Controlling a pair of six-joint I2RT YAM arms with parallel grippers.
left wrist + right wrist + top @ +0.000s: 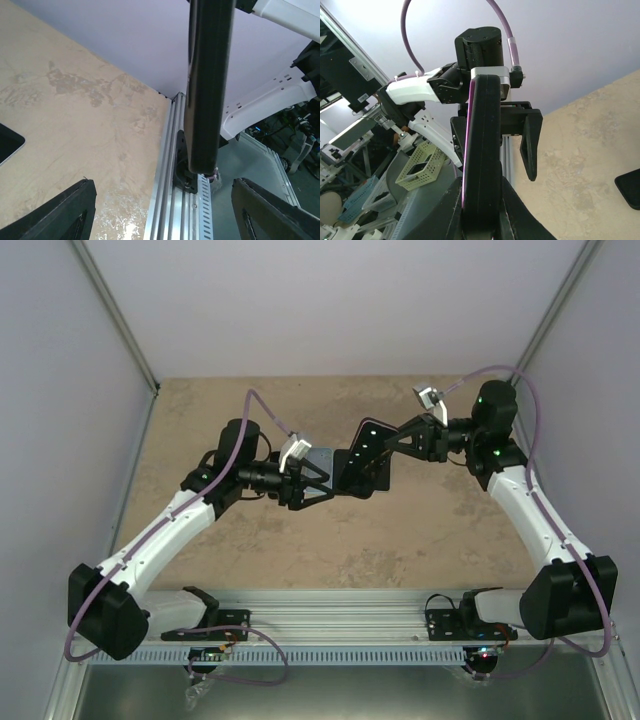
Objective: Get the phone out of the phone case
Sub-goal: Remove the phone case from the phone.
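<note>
Right gripper (pixel 480 200) is clamped tight on the black phone case (pixel 482 140), holding it up edge-on with the arm reached in toward the middle. Can't tell whether anything's still inside it. Left gripper (pixel 164 186) is spread wide and gripping nothing, with the case hanging between its fingers, not touching them. A dark flat slab (pixel 9 142) lies on the table (pixel 75 110) off to the side of the left fingers.

Top external camera high above the 6 o'clock edge of the desk (pixel 400 540), looking down toward 12, both wrist cameras close against the raised phone case (pixel 480 150), facing it edge-on, desk shared behind
</note>
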